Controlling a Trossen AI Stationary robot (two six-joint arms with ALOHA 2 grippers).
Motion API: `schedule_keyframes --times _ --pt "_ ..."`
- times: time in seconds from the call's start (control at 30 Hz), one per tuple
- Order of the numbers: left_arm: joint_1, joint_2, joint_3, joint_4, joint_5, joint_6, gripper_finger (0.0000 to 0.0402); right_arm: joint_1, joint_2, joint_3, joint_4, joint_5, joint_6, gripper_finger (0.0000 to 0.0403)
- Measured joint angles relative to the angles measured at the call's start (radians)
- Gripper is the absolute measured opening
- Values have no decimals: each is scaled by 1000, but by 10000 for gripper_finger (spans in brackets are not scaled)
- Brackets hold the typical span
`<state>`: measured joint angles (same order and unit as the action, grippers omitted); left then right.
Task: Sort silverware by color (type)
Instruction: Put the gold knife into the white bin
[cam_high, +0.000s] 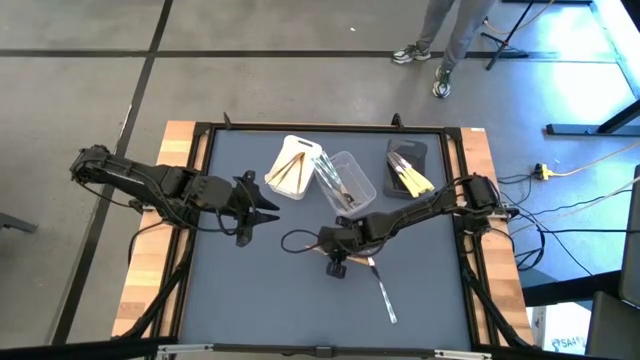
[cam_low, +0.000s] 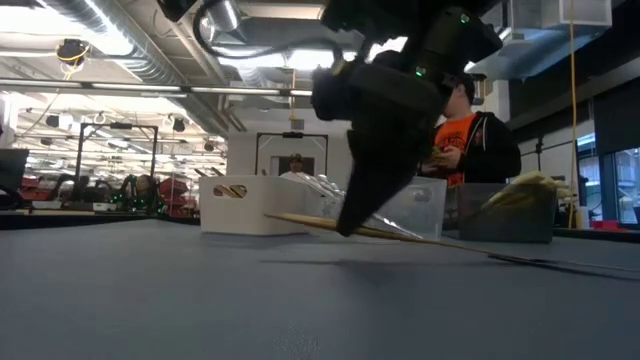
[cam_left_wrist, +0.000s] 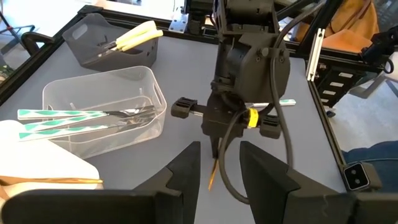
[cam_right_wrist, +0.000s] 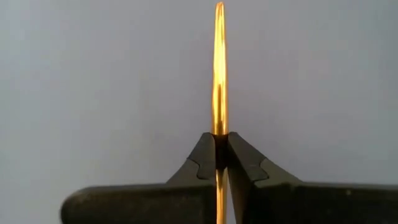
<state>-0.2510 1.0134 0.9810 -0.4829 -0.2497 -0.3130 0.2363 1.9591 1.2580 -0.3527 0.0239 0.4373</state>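
Right end effector (cam_low: 352, 226) clamps tan-orange utensil (cam_low: 330, 224) above table (cam_low: 200, 300); tubs (cam_low: 250, 205) behind.

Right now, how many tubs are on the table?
3. The white tub sits at the far side holding wooden pieces, the clear tub is beside it, touching or nearly so, and the dark grey tub stands apart toward the right arm's side. None looks hidden.

Right gripper (cam_right_wrist: 219, 155) jaws clamped, left gripper (cam_left_wrist: 217, 163) agape
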Motion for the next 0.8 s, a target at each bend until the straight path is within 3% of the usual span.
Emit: schedule_keyframes --times 0.37,0.53,0.8 --pt "0 -46 0 -10 8 -103 105 0 -3 6 156 -19 -151 4" --pt "0 -95 0 -57 18 -239 106 0 -4 6 243 -18 -266 5" --pt "0 -130 0 -196 148 -537 106 0 -5 6 388 -18 -548 5"
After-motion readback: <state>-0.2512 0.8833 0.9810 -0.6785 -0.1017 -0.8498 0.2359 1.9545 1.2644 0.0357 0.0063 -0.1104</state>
